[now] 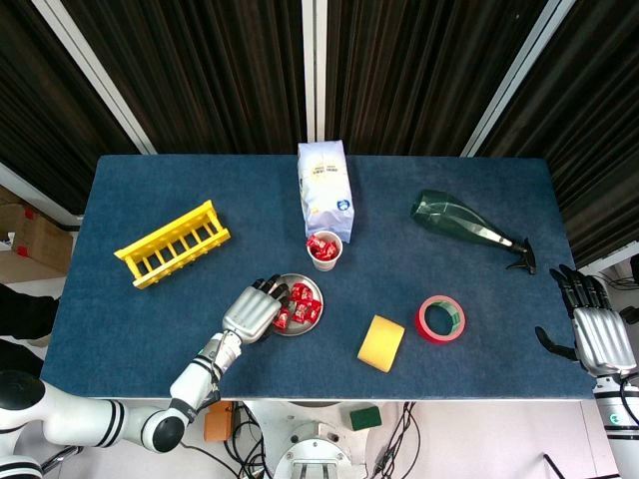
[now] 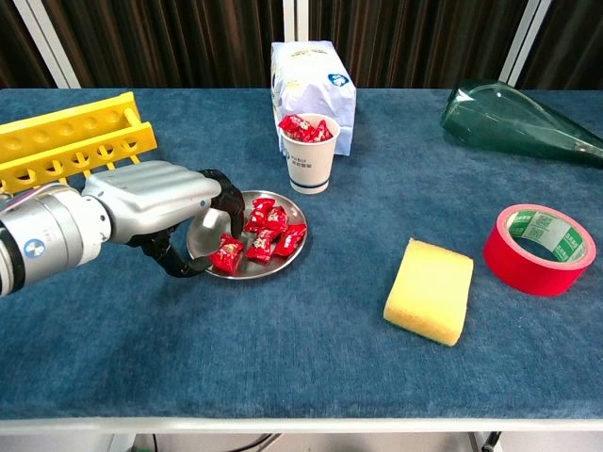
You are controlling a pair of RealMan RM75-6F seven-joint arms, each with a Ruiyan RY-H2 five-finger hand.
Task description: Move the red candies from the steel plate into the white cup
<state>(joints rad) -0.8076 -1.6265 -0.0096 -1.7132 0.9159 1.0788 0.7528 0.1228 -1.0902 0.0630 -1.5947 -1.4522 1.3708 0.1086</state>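
We take the round steel plate as our landmark. Our silver left hand hangs over its near-left rim, fingers curled down toward the red foil-wrapped candies, thumb low at the rim. We see a candy just at the fingertips, but we cannot tell whether they have closed on it or only touch it. The candies lie just to the right of that hand, clustered on the plate's right half; each wrapper is short and crumpled, lying at its own angle, so we read no shared long axis or heading.

The white paper cup stands upright just behind the plate and a little to its right, already holding some red candies, so we judge the carry short: up and away from us. Our right hand hovers far to the right of the plate, at the table's edge, fingers spread and empty, so the left is plainly nearer.
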